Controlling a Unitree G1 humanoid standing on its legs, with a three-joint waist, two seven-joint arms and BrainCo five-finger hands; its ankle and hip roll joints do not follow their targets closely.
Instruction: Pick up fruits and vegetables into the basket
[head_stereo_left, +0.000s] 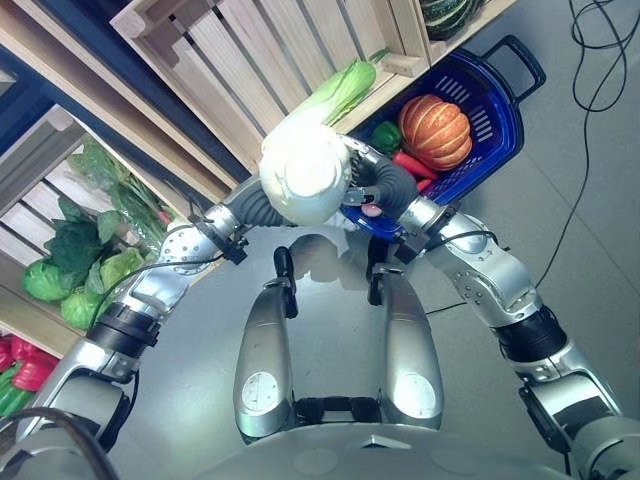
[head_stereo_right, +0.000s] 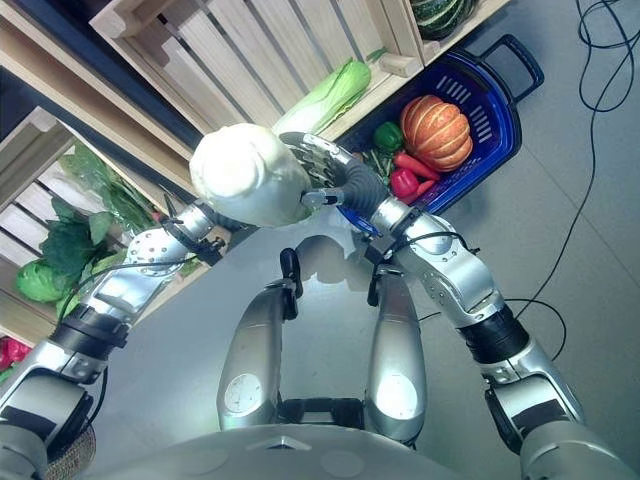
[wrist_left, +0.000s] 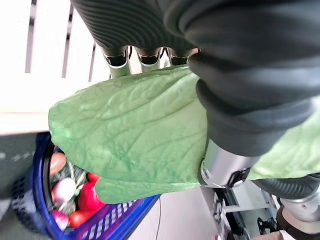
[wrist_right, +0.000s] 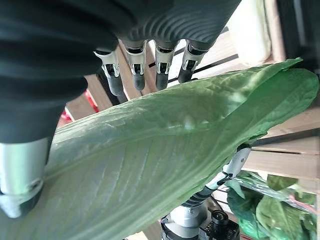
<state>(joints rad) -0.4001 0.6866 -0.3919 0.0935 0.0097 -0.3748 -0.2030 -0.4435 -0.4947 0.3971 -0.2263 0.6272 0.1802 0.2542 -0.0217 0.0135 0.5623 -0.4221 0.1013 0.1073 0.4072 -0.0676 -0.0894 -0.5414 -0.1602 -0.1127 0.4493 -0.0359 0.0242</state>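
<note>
The left hand held one napa cabbage (head_stereo_left: 318, 150) up close under the head camera, its pale round stem end facing the lens and its green leafy tip pointing down toward the floor. The left hand (wrist_left: 145, 47) reached in from the robot's left and its fingers (wrist_left: 118, 61) lay against the leafy side of the cabbage; in the left wrist view the thumb (wrist_left: 227, 167) pressed the leaf from the opposite side, so the hand was closed round the cabbage. The right hand (wrist_right: 150, 60) came in from the right and was open around the same cabbage: its fingers (wrist_right: 162, 75) were along the upper edge of the long green leaf and the thumb (wrist_right: 22, 185) was on the other side. The cabbage hung in the air between the two hands, above the floor and just beside the blue basket (head_stereo_left: 500, 125), not inside it. The basket stood on the floor against the crates, its black handle (head_stereo_left: 515, 55) on the far side. In it lay an orange pumpkin (head_stereo_left: 435, 130), a green pepper (head_stereo_left: 386, 136), a red pepper (head_stereo_left: 412, 165) and something pinkish-red (head_stereo_right: 404, 183) near the basket's near rim. Leafy greens (head_stereo_left: 85, 245) filled a lower crate on the robot's left, with red peppers (head_stereo_left: 20, 365) in the crate at the left edge. A dark green squash (head_stereo_left: 450, 12) sat in a crate above the basket.
</note>
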